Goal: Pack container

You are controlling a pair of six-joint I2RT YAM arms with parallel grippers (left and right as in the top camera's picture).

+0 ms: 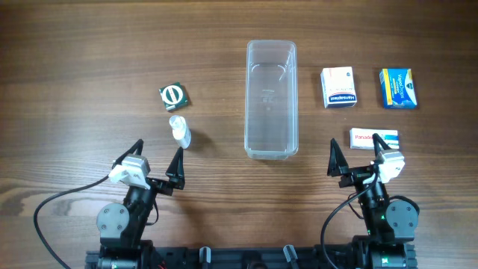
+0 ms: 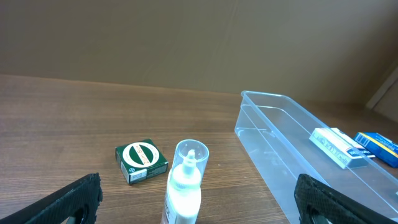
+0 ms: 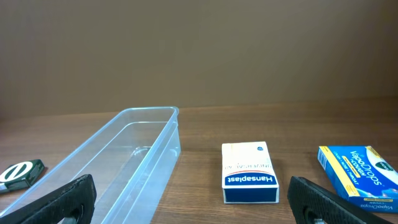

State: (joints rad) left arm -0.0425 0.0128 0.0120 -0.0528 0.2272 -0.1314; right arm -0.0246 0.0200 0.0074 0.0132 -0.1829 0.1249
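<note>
The clear plastic container [image 1: 271,99] lies lengthwise at the table's middle and holds nothing; it also shows in the left wrist view [image 2: 292,146] and the right wrist view [image 3: 118,155]. A green square box [image 1: 174,96] and a white bottle with a clear cap [image 1: 179,131] lie to its left. A white Hansaplast box [image 1: 338,87], a blue box [image 1: 398,88] and a white-and-red box [image 1: 373,139] lie to its right. My left gripper [image 1: 155,166] is open, just short of the bottle [image 2: 185,183]. My right gripper [image 1: 358,157] is open and empty, near the white-and-red box.
The wooden table [image 1: 82,90] stretches to all sides. Black cables run from both arm bases near the front edge [image 1: 67,198]. A plain brown wall stands behind the table in the wrist views.
</note>
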